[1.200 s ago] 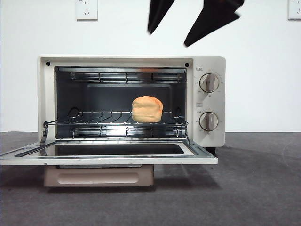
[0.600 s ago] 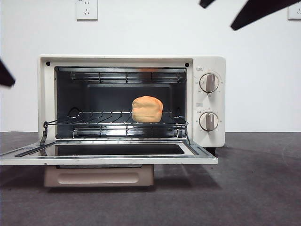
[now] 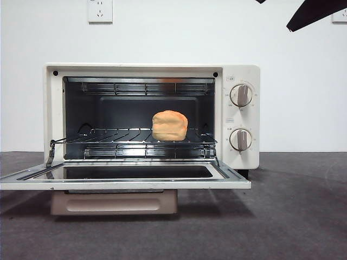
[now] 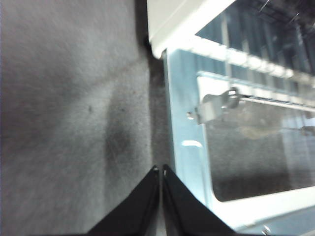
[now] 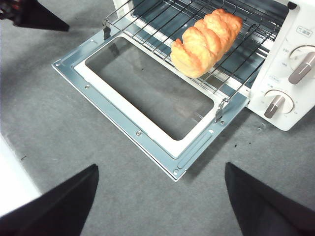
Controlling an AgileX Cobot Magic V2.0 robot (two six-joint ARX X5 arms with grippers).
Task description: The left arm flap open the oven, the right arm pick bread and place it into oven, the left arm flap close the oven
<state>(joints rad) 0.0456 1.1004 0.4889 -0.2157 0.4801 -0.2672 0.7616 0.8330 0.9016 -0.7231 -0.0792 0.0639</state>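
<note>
The bread [image 3: 169, 125] lies on the wire rack [image 3: 108, 135] inside the oven [image 3: 241, 116], toward the rack's right side, with the glass door [image 3: 124, 179] folded flat over the grey table [image 3: 293, 216]. The right gripper [image 5: 160, 206] hangs above the table before the door, jaws wide apart. The left gripper [image 4: 161, 169], jaws together, sits beside the door's left edge.

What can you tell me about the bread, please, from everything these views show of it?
The bread is a lumpy, oblong, golden-orange loaf with a paler lower edge and a braided-looking top. It lies on the wire rack inside the open oven, toward the knob side, one end facing the opening. Only the rack touches it; neither gripper is near it.
</note>
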